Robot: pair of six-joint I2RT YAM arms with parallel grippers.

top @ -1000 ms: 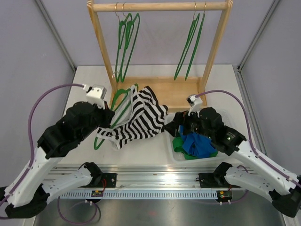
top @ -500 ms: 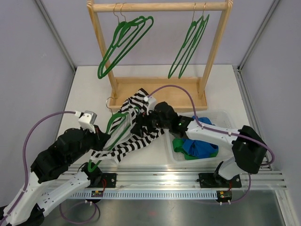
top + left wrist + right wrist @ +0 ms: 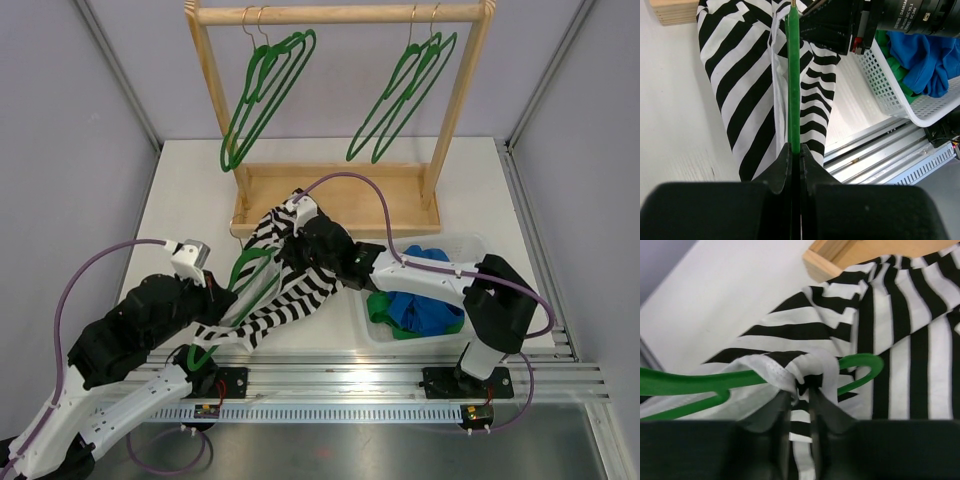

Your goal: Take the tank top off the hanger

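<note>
The black-and-white striped tank top lies crumpled on the white table in front of the rack, still draped over a green hanger. My left gripper is shut on the hanger's shoulder arm, the jaws pinching the green rod. The striped cloth hangs to both sides of it. My right gripper reaches in from the right. Its jaws are shut on a white-edged strap of the tank top, which loops over the hanger's arm.
A wooden rack stands behind, with green hangers swinging on its rail at left and right. A white basket holding blue and green clothes sits at the right, under my right arm.
My right arm swung left from the basket to the tank top, and its jaws closed on the strap. My left arm drew the hanger nearer. The rack's hangers swing.
</note>
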